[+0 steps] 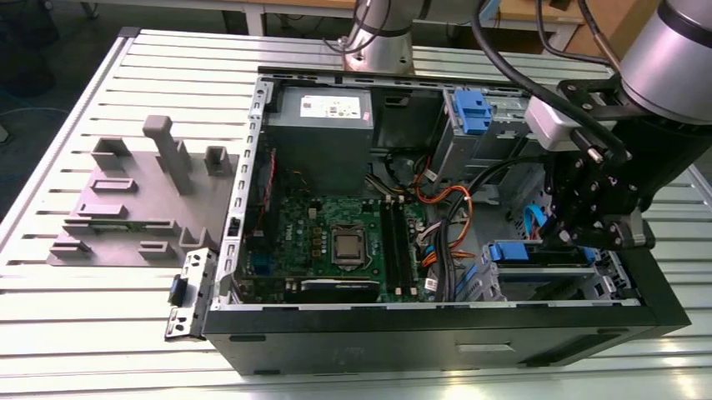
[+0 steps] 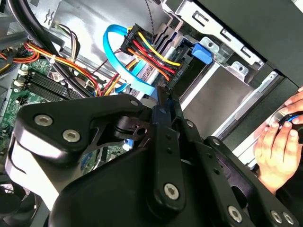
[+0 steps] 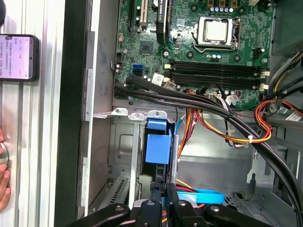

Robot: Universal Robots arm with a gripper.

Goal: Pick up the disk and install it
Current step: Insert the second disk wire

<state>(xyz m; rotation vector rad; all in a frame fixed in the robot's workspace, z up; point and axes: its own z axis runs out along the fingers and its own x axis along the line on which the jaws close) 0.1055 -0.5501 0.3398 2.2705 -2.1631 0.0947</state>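
Black end effector (image 3: 163, 198) linkages fill the foreground, fingers pressed together on what appears to be the blue carrier edge of the disk (image 3: 157, 147), held edge-on inside the computer case's (image 1: 445, 329) lower drive bay (image 3: 124, 151) to slide along its rails.

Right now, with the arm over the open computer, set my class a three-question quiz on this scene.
1. True or false: the grey stepped fixture lies inside the computer case.
2. In the first wrist view, the pincer is nearest to: A the processor socket; B the disk in its blue carrier; C the phone.
3. What colour is the flat cable looping beside the pincer in the second wrist view?

Key: 1 false; 2 B; 3 blue.
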